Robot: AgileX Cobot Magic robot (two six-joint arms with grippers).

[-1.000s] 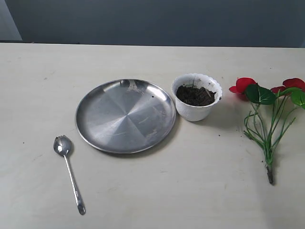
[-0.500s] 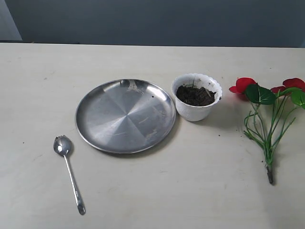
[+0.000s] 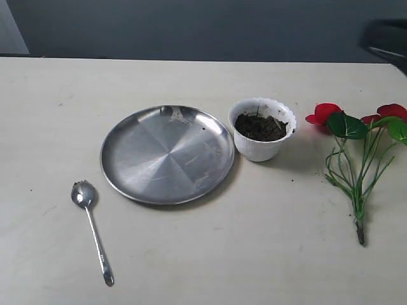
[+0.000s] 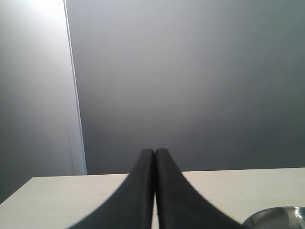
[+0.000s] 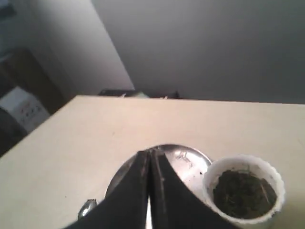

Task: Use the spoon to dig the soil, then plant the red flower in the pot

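The silver spoon (image 3: 93, 227) lies on the table at the front left, bowl toward the plate; its bowl (image 5: 87, 208) shows in the right wrist view. The white scalloped pot (image 3: 262, 129) stands right of centre with dark soil (image 3: 261, 126) inside, seen also as the pot (image 5: 244, 191) in the right wrist view. The red flower (image 3: 360, 152) lies flat at the far right. My right gripper (image 5: 150, 155) is shut and empty, high above the table; a dark blur of that arm (image 3: 386, 39) enters at the upper right. My left gripper (image 4: 154, 151) is shut and empty, out of the exterior view.
A large round steel plate (image 3: 168, 153) lies between spoon and pot, touching the pot's side; its rim (image 4: 276, 219) shows in the left wrist view. A dark wall stands behind the table's far edge.
A dark blurred part of the right arm has come into the exterior view at the upper right. The objects on the table have not moved.
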